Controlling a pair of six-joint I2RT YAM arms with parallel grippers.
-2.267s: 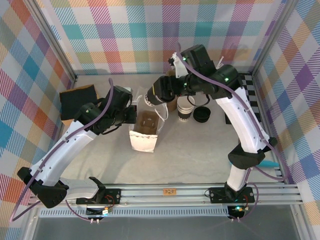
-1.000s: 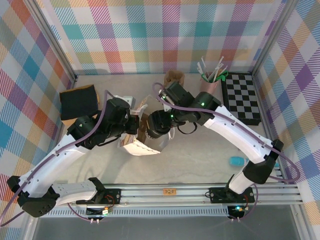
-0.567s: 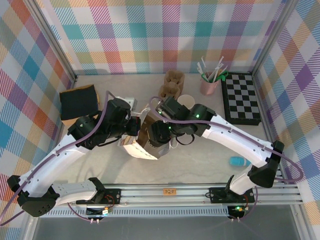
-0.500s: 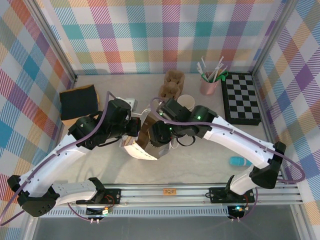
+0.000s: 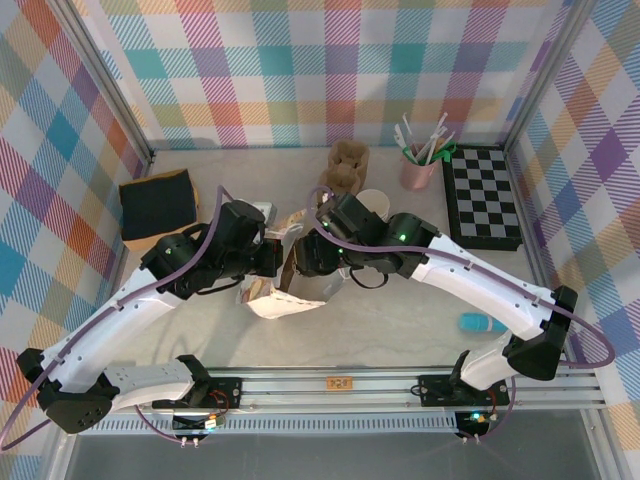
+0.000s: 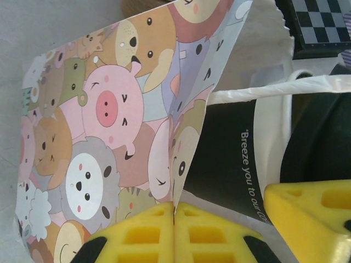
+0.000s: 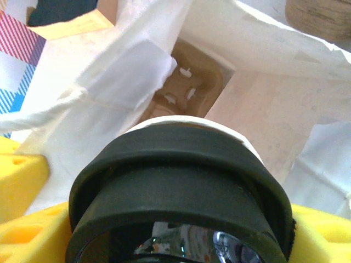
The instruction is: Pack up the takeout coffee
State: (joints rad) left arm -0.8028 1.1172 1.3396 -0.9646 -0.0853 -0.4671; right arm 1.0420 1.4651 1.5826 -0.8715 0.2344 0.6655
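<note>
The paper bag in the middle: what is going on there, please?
The left pincer is shut on the edge of the animal-print bag, holding its mouth open. The right pincer grips the lidded coffee cup at the bag's opening. A cardboard carrier lies inside the bag, and the cup is not yet seated in it.

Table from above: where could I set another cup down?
Bare table lies between the paper bag and the front rail, left of the blue object. Another patch sits at the back, between the black pad and the brown cup tray. Crowded: around the bag and by the checkerboard.
</note>
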